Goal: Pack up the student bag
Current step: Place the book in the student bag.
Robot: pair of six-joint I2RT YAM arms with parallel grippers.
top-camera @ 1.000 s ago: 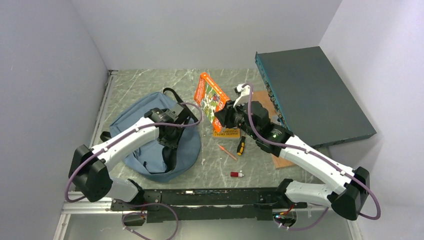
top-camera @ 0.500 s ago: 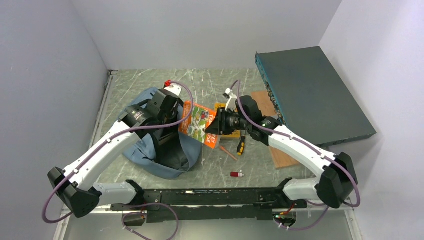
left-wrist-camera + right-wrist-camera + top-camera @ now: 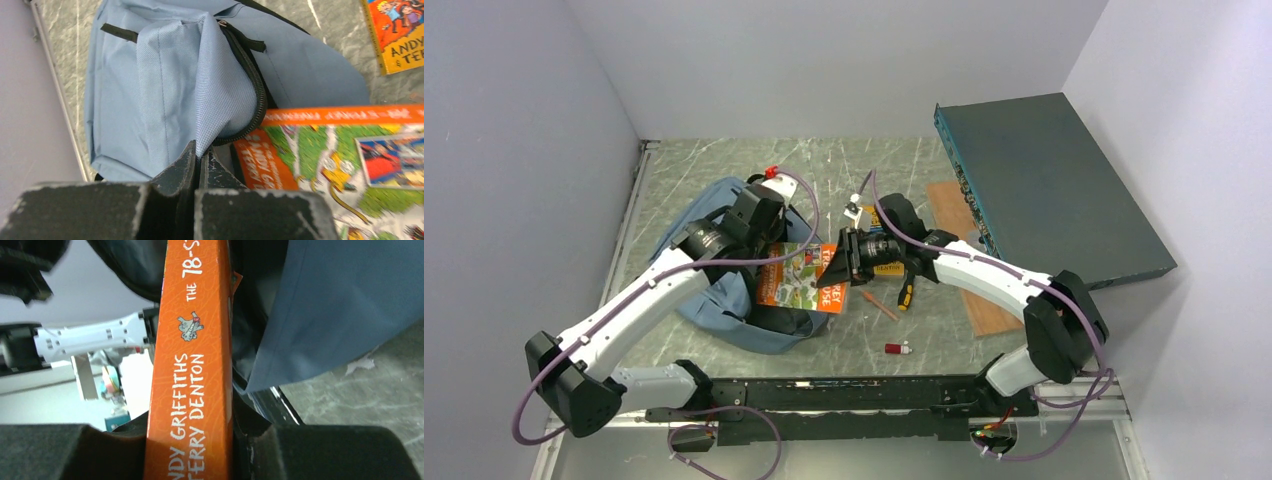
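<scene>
The dusty-blue student bag point(image 3: 754, 335) lies left of centre and also shows in the left wrist view point(image 3: 165, 75). My left gripper point(image 3: 759, 232) is shut on the fabric edge of the bag's flap beside the black zipper point(image 3: 252, 90), as the left wrist view point(image 3: 200, 159) shows, and holds the mouth open. My right gripper point(image 3: 849, 258) is shut on the spine of an orange book point(image 3: 799, 278), which the right wrist view point(image 3: 192, 440) shows between the jaws. The book point(image 3: 345, 150) lies nearly flat with its far end at the bag's opening; blue fabric point(image 3: 340, 305) hangs beside it.
A second orange-yellow book point(image 3: 395, 30) lies on the table under my right arm. A black-and-yellow screwdriver point(image 3: 906, 292), an orange pencil point(image 3: 879, 303) and a small red item point(image 3: 898, 348) lie right of the bag. A brown board point(image 3: 974, 285) and a dark teal flat box point(image 3: 1044, 190) sit at the right.
My right gripper carried the orange book left and laid it flatter, its end now at the bag's mouth. My left gripper closed on the flap and lifted it.
</scene>
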